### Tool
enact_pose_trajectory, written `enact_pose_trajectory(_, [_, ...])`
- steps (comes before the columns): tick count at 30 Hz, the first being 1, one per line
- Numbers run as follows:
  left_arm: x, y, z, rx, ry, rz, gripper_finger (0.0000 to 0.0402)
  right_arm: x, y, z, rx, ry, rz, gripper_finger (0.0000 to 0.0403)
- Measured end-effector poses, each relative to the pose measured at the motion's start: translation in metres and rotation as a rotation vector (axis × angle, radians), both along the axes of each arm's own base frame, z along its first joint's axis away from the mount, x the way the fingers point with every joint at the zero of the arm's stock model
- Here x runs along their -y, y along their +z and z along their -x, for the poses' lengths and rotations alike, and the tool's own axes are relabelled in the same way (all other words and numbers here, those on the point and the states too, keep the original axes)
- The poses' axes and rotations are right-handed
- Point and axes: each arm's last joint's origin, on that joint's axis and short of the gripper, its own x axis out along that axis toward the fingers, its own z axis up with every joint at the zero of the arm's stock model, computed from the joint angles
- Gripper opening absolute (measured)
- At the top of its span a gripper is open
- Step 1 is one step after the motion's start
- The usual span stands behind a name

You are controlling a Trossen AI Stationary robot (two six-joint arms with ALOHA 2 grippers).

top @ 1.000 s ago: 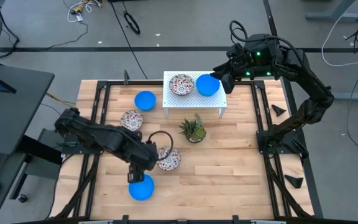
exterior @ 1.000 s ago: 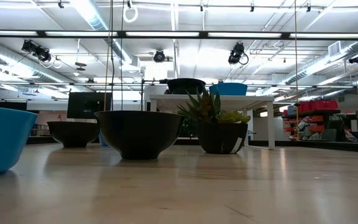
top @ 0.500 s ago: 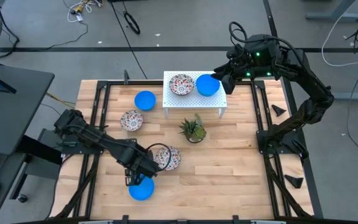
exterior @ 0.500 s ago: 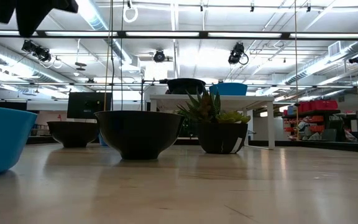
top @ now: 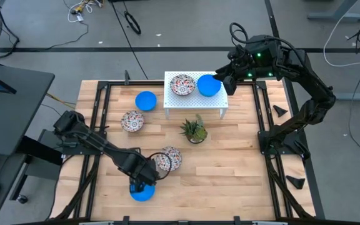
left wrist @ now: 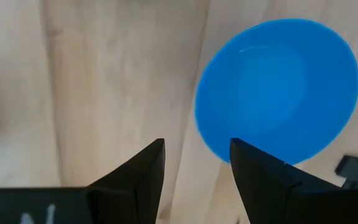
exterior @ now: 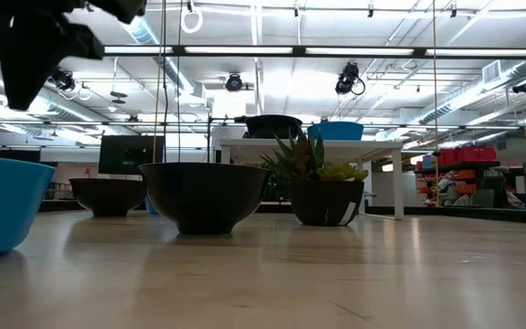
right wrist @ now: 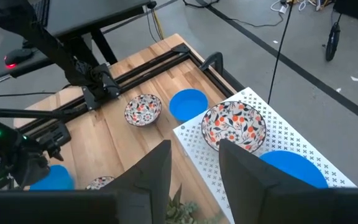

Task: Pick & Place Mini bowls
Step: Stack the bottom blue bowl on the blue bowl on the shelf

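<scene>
Straddling the blue bowl (left wrist: 278, 99)'s near rim, lower right of the wrist view, suits the open left gripper (left wrist: 194, 163); right gripper (right wrist: 194, 160) waits open.

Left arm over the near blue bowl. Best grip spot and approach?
Take the blue bowl by its rim, from straight above. It sits upright and open on the table, so the thin rim is the only edge two fingers can pinch, one inside and one outside. The left gripper is open, its gap near the rim's edge. The patterned bowl stands close, so the side away from it looks safer.
</scene>
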Motion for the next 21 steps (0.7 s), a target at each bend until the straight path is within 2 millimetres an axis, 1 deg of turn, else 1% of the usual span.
enact_pose_trajectory(12, [0.001,-0.037,0.002,0.05,0.065,0.06,0.0186,0.0,0.0,0.0,-0.004,0.009,0.014,0.0137])
enact_pose_trajectory(21, [-0.003,-0.064,0.011,0.035,0.095,0.077,0.0186,0.0,0.0,0.0,-0.003,0.009,0.013,0.0137])
